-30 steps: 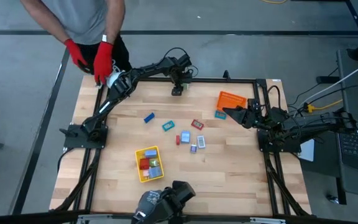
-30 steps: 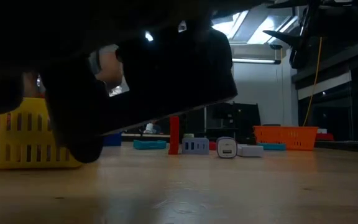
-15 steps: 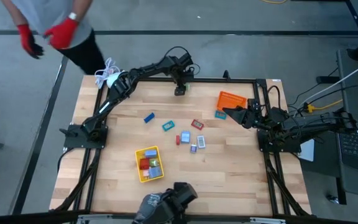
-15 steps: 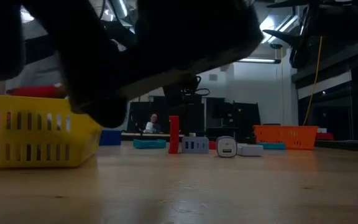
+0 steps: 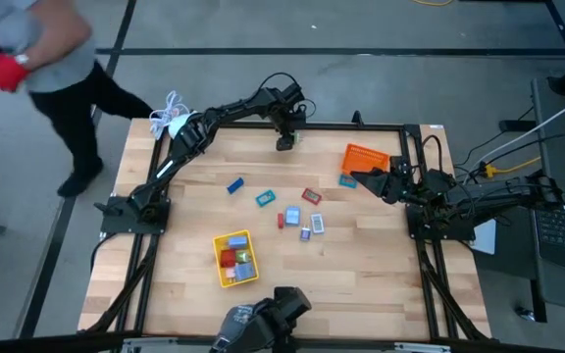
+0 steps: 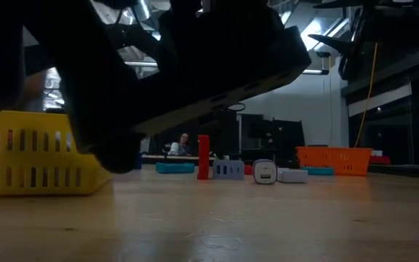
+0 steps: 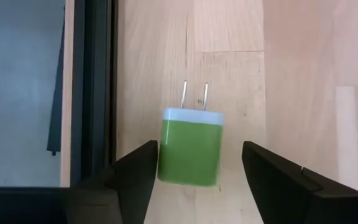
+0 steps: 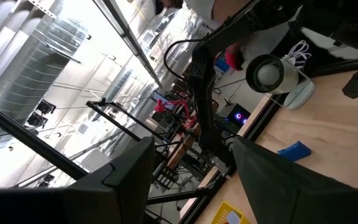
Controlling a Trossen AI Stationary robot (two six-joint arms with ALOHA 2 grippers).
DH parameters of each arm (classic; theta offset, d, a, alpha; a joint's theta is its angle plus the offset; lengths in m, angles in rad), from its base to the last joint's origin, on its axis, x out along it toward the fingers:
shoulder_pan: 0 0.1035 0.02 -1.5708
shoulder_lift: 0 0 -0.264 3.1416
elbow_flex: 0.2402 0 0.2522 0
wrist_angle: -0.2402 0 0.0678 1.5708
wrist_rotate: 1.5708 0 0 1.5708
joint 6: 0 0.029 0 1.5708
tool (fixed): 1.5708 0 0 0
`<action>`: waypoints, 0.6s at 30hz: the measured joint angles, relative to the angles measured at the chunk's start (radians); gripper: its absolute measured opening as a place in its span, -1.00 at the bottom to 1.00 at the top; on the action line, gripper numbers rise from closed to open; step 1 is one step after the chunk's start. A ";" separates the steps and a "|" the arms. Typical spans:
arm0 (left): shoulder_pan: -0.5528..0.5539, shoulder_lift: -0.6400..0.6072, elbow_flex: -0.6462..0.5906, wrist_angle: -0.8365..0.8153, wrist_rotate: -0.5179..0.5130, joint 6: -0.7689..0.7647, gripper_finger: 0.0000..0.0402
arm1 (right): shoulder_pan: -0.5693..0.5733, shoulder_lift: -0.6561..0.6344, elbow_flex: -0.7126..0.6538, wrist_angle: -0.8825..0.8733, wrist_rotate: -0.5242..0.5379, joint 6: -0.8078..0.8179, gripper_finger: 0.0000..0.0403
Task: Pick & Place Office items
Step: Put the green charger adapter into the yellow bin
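Parted jaws of the left gripper point(image 7: 194, 180) flank a small green plastic plug-in charger point(image 7: 190, 147) lying on the pale wooden table point(image 5: 361, 275) at its far edge, without visibly clamping it; the right gripper point(image 5: 354, 177), fingers spread, waits beside the orange slatted tray point(image 5: 365, 157).

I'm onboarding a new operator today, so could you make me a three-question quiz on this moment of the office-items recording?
1. True or false: the green plug block lies between the open fingers of the left pincer, near the table's far edge.
2. Which tray does the right pincer wait beside?
A. orange tray
B. yellow tray
C. neither
3. Fill in: the yellow tray already holds red and ____ pieces.

Key: 1 true; 2 A; 3 blue.
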 joint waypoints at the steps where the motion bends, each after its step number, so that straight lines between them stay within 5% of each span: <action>1: 0.002 0.002 0.000 0.000 0.004 -0.002 0.11 | 0.000 0.000 0.000 0.000 0.000 0.000 0.13; 8: 0.002 0.012 -0.001 -0.023 -0.014 -0.012 -0.29 | 0.000 0.000 0.000 0.000 -0.003 0.000 0.13; 18: -0.005 0.027 0.016 -0.022 -0.037 -0.067 -0.30 | 0.000 0.000 0.000 0.000 -0.003 -0.006 0.12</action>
